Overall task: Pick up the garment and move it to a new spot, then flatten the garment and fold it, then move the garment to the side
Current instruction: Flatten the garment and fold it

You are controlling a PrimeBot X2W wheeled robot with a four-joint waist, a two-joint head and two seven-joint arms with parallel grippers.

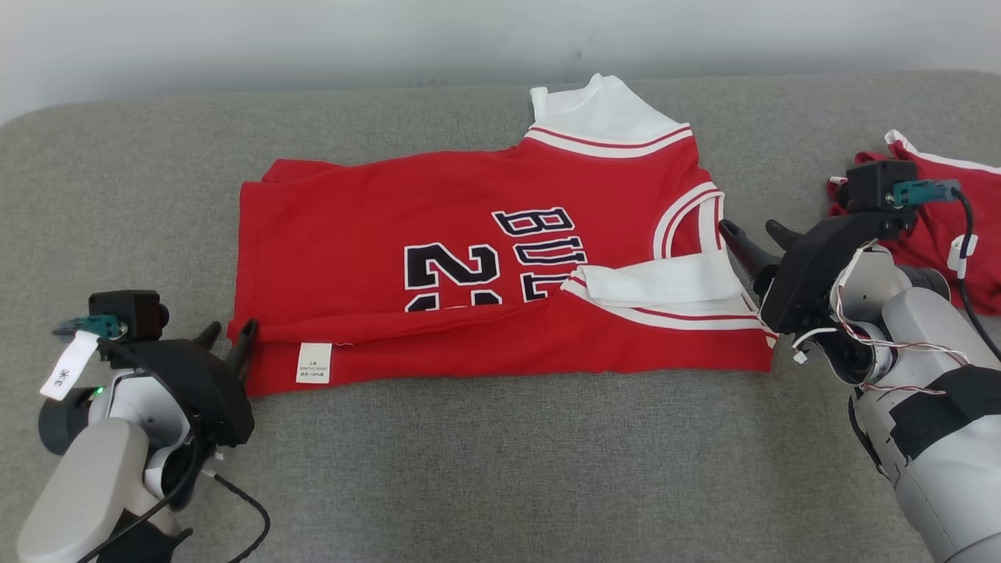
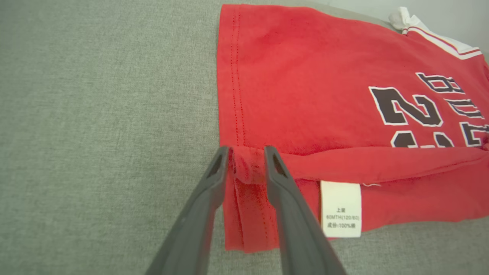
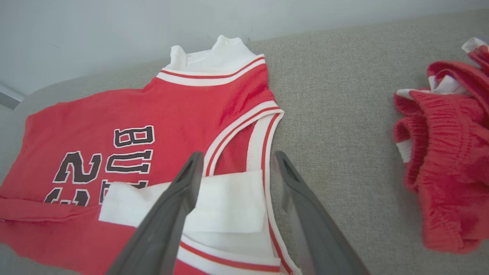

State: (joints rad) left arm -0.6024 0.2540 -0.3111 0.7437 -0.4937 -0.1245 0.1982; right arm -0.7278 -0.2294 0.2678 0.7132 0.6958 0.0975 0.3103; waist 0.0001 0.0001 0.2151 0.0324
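Observation:
The garment (image 1: 469, 234) is a red jersey with white trim and black print. It lies flat on the grey cushion, its near long edge folded over and a white care label (image 2: 340, 208) showing. At its lower left corner my left gripper (image 1: 231, 332) stands open, a small ridge of hem (image 2: 248, 168) between the parted fingers. My right gripper (image 1: 749, 228) is open at the jersey's right end, its jaws spread over the white sleeve flap (image 3: 225, 206) and the striped armhole edge. The left wrist view shows the garment (image 2: 324, 76), and the right wrist view shows it (image 3: 172, 103) too.
A crumpled pile of red shorts (image 1: 987, 234) lies to the right of my right arm and shows as the red shorts (image 3: 447, 172) in the right wrist view. Grey cushion (image 1: 500, 469) stretches in front of the jersey and to its left. A pale wall (image 1: 313, 39) runs along the back.

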